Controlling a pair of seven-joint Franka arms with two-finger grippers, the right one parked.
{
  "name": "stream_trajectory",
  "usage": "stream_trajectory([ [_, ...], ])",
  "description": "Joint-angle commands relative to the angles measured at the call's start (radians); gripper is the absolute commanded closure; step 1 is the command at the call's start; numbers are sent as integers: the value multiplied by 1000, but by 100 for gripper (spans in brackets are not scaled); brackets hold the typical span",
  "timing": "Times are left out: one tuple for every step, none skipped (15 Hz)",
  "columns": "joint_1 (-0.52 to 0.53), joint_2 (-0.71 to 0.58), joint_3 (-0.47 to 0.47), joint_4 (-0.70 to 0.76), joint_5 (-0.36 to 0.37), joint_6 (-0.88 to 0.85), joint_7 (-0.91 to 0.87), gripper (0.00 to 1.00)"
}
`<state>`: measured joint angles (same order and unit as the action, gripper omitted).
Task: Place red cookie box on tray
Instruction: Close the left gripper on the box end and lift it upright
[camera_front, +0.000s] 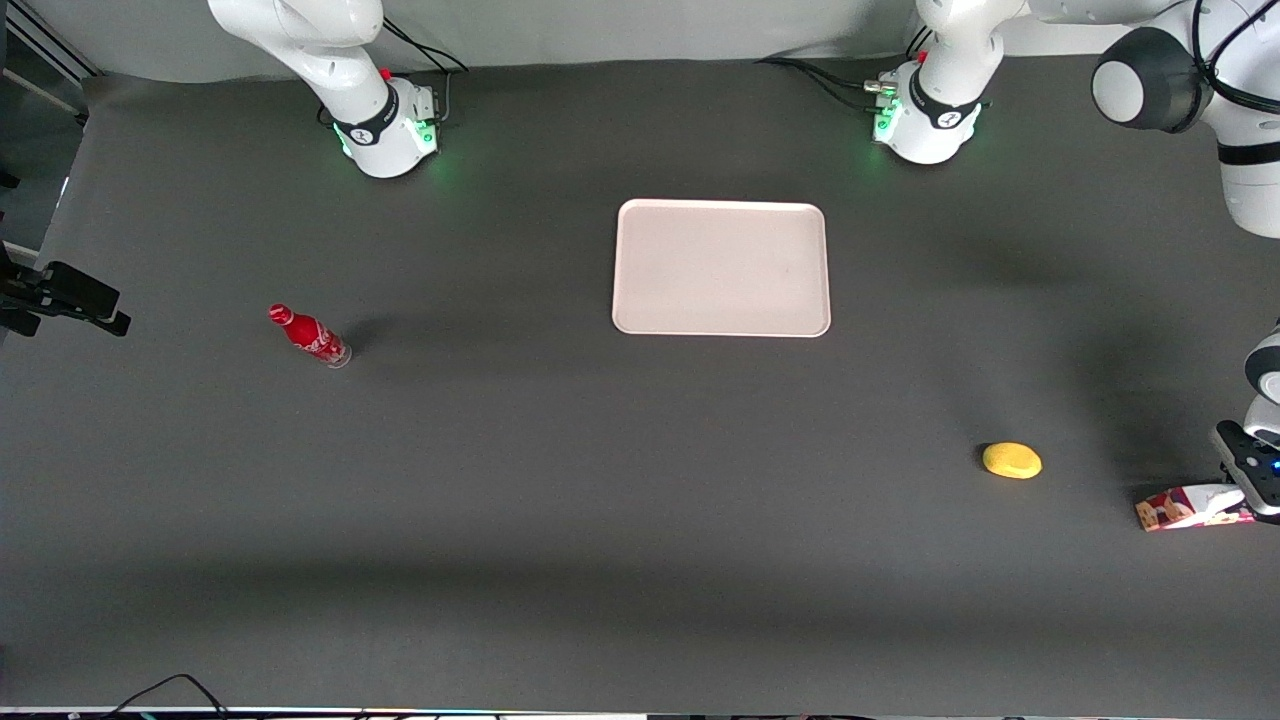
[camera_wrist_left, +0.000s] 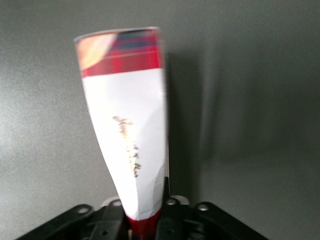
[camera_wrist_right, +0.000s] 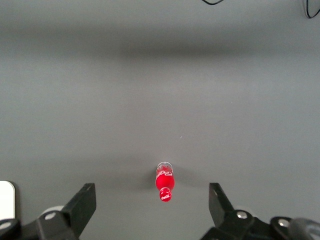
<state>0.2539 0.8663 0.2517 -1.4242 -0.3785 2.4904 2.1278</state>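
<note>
- Left wrist view: the gripper (camera_wrist_left: 145, 225) has its fingers (camera_wrist_left: 107, 220) clamped on one end of the red cookie box (camera_wrist_left: 127, 125); the box juts out from between them, its white face with gold lettering toward the camera and a red tartan band at its free end.
- Left wrist view: the box looks lifted clear of the grey tabletop (camera_wrist_left: 260, 100), with its shadow cast beside it.
- Front view: the gripper (camera_front: 1250, 495) sits at the working arm's end of the tabletop, at the frame's edge, with the box (camera_front: 1190, 507) sticking out from it sideways toward the table's middle.
- Front view: a yellow lemon-like object (camera_front: 1012, 460) lies near the box, slightly farther from the camera.
- Front view: the tray (camera_front: 721, 267) rests flat near the table's middle, well apart from the box and farther from the camera; nothing lies on it.
- Front view: a small red soda bottle (camera_front: 309, 336) stands toward the parked arm's end of the tabletop, well apart from the tray.
</note>
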Motion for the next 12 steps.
stream_trajectory([
  [-13,-24,0,24,-23,-19,9,100],
  [-22,-53,0,24,-17,-25,0,100],
  [-30,-82,3,22,-16,-45,-5,100],
  [-36,-111,6,22,-14,-77,-12,100],
  [-39,-147,11,21,-7,-109,-29,100],
  [-41,-188,21,11,1,-145,-58,100],
  [-42,-228,37,4,15,-186,-89,100],
  [-47,-272,47,4,29,-235,-124,100],
  [-48,-314,55,4,61,-286,-161,100],
  [-48,-364,57,4,111,-339,-208,100],
  [-50,-410,55,5,171,-391,-263,100],
  [-53,-453,54,10,225,-448,-323,100],
])
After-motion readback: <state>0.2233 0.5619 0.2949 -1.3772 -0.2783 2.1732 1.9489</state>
